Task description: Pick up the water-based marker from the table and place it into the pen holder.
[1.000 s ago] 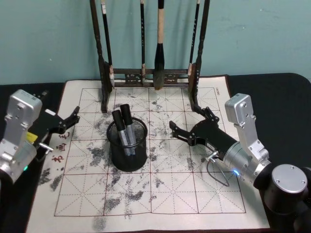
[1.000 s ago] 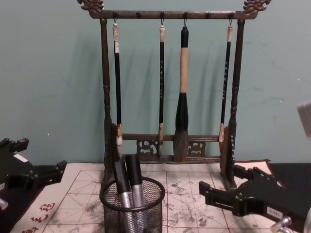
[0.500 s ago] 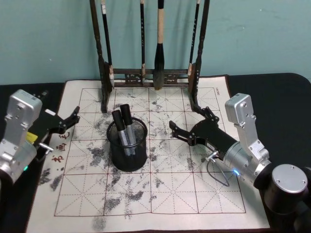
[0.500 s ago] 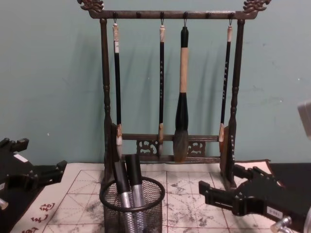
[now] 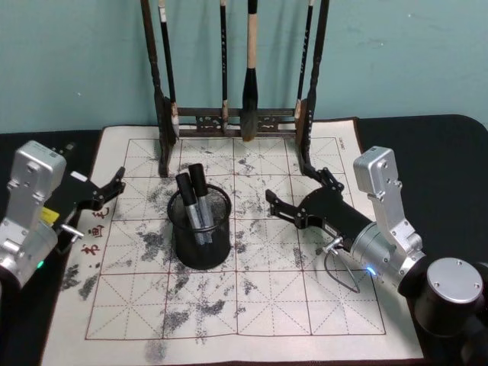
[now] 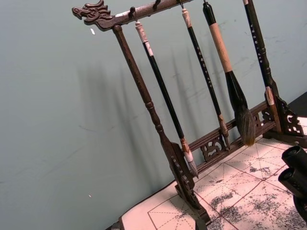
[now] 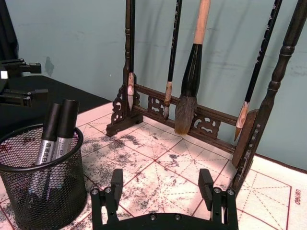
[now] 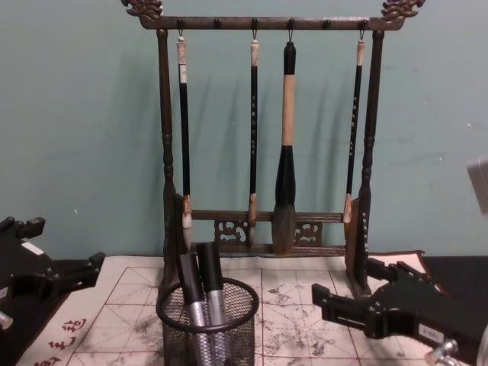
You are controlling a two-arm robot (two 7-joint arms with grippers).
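Head view: a white felt mat (image 5: pixel 252 305) with red grid lines and grey ink stains is spread over a black table (image 5: pixel 427 145). A black wire-mesh pen holder (image 5: pixel 200 229) stands left of the mat's centre, and two black-capped markers (image 5: pixel 196 200) are already leaned inside it, side by side, caps up. No marker is seen lying on the mat. A dark wooden brush rack (image 5: pixel 236 122) with four hanging brushes is set along the mat's far edge.

The right gripper (image 5: pixel 297 197) is held just above the mat, right of the holder and near the rack's right foot, its fingers spread wide and nothing carried. The left gripper (image 5: pixel 109 189) is parked at the mat's left edge, also spread and empty.

The placing appears done. If any step is left, it is judged to be a clean retreat: the right arm is best drawn back low and straight, kept clear of the rack's post and the holder's rim, so nothing is tipped.
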